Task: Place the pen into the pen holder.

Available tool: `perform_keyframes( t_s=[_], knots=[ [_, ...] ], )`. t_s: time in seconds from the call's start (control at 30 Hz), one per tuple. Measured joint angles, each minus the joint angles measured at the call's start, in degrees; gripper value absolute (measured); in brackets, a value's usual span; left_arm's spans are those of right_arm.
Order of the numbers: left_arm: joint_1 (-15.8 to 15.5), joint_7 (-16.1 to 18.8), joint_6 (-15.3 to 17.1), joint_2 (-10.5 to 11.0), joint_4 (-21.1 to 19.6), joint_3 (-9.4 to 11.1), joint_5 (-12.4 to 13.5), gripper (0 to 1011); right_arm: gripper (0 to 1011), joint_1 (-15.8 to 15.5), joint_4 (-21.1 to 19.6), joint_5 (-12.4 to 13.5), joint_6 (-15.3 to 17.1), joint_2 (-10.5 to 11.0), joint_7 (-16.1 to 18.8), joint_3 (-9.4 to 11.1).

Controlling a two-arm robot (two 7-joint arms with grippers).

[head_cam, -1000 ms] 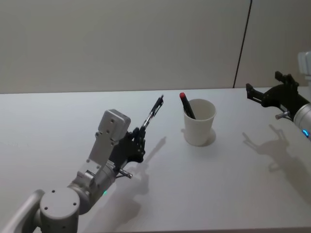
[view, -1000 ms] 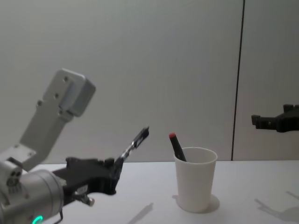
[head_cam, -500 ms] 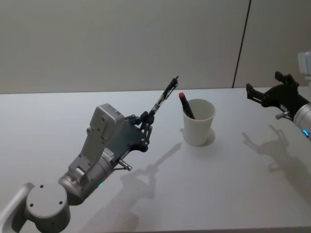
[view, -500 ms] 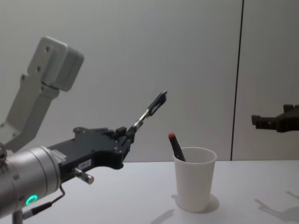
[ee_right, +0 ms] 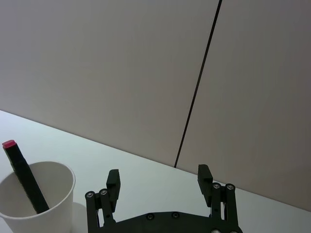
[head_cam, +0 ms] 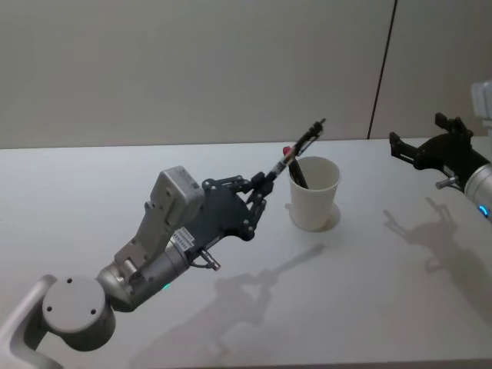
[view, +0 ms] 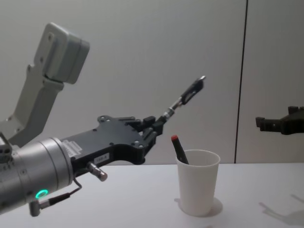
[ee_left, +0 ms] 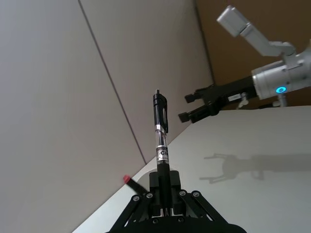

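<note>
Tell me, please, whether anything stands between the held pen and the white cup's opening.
Nothing visible stands between the pen and the pen holder. A red-capped marker leans inside, against the rim nearest the left gripper, narrowing that side.

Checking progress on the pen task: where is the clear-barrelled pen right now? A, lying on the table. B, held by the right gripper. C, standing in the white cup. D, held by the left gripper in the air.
D: the left gripper has its fingers shut on the pen, which slants upward in the air, not inside the pen holder.
</note>
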Motion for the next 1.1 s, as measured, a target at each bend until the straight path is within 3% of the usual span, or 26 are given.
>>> perform_keyframes(
  t_s=[0.13, 0.53, 1.1],
  knots=[
    [-0.9, -2.9, -0.9, -0.5, 1.0, 0.3, 0.3, 134, 1002, 0.0, 0.0, 0.0, 0.0, 0.0, 0.0, 0.0],
    [-2.9, -6.7, -1.5, -2.5, 3.2, 2.0, 2.0, 134, 1002, 0.0, 0.0, 0.0, 0.0, 0.0, 0.0, 0.0],
    [-4.1, -7.8, -1.8, -4.6, 5.3, 3.9, 3.5, 134, 1001, 0.0, 0.0, 0.0, 0.0, 0.0, 0.0, 0.0]
  ],
)
